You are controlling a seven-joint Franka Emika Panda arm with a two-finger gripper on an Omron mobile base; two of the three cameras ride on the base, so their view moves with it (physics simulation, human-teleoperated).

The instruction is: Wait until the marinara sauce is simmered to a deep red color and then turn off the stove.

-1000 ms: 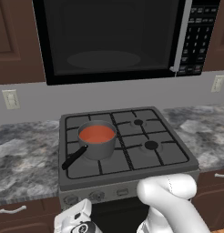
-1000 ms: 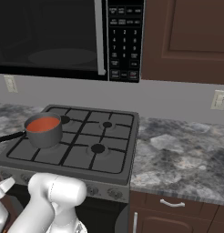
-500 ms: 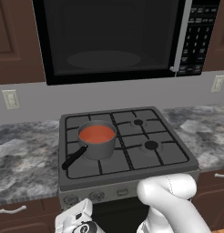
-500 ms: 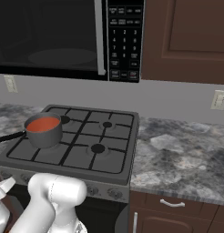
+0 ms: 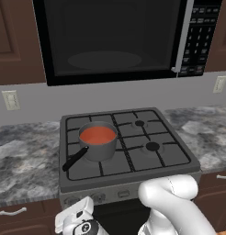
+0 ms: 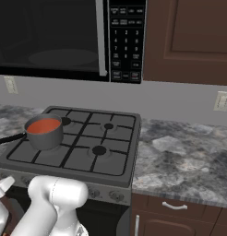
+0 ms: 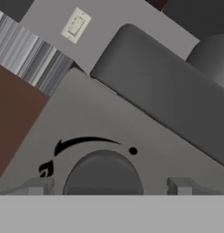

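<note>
**Me:** Hand view puts a round grey knob (image 7: 103, 175) right in front of me, on the front panel of the stove (image 7: 145, 150), with a flame mark and a curved arrow printed above it. My two fingertips (image 7: 179, 185) stand spread on either side of the knob, not touching it, so the gripper (image 7: 107, 186) is wide and holds nothing.

**Partner:** Which step is that, then?

**Me:** I judge the waiting is still going on and I am lined up to turn the burner off. In the left base view the sauce (image 5: 97, 135) is a flat orange-red disc in the small grey saucepan (image 5: 98, 148), which sits on the near left burner with its black handle (image 5: 74, 159) pointing towards the near left corner.

**Partner:** Where is the sauce from your hand?

**Me:** Above and behind it. My hand (image 5: 78, 222) hangs low at the front of the stove, level with the row of knobs and under the near left corner, while the pan is up on the grates, well apart from me.

**Partner:** What does the next move ask?

**Me:** Once the sauce is deep red, probably to ease forward until the knob sits between my fingers, press them together on it, then twist towards off. Whether this knob serves the pan's burner I cannot tell for sure.
</note>
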